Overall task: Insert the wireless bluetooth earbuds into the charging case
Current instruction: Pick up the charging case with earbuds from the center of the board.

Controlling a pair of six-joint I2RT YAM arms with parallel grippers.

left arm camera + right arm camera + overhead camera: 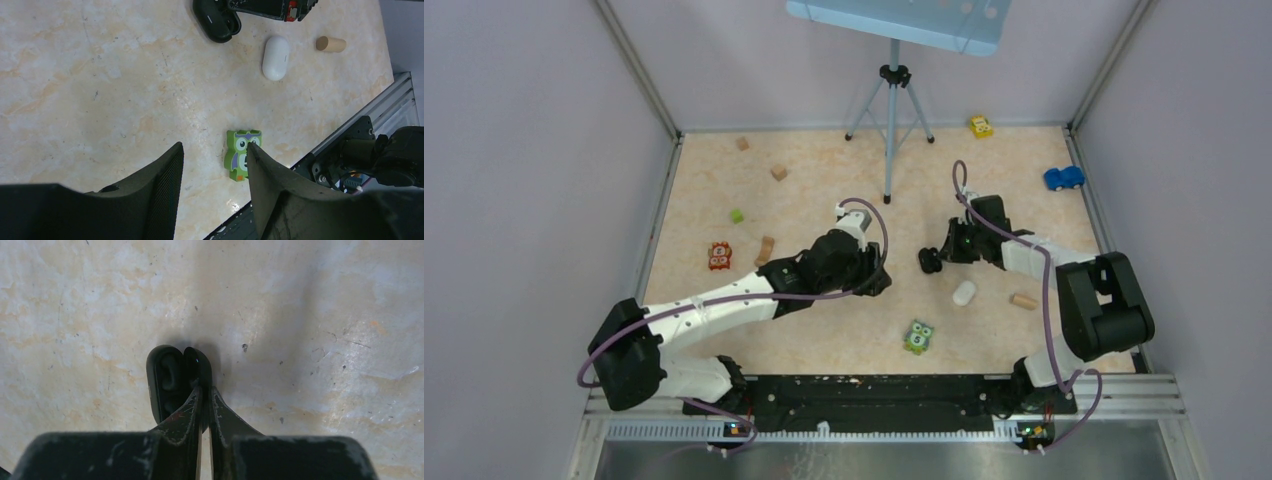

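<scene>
Charging case (165,380), at right claw (205,388) tips

The left hand (215,150) holds its fingers apart above the worktop (100,90), an owl block (240,160) beside one. Beyond lie an open black case (216,20), a white case (275,57) and a wooden peg (331,44).

Plain lilac-grey walls (524,150) enclose a beige marbled tabletop (824,190). At the back, a grey tripod (891,110) carries a pale blue panel (894,20). The light is even.
</scene>
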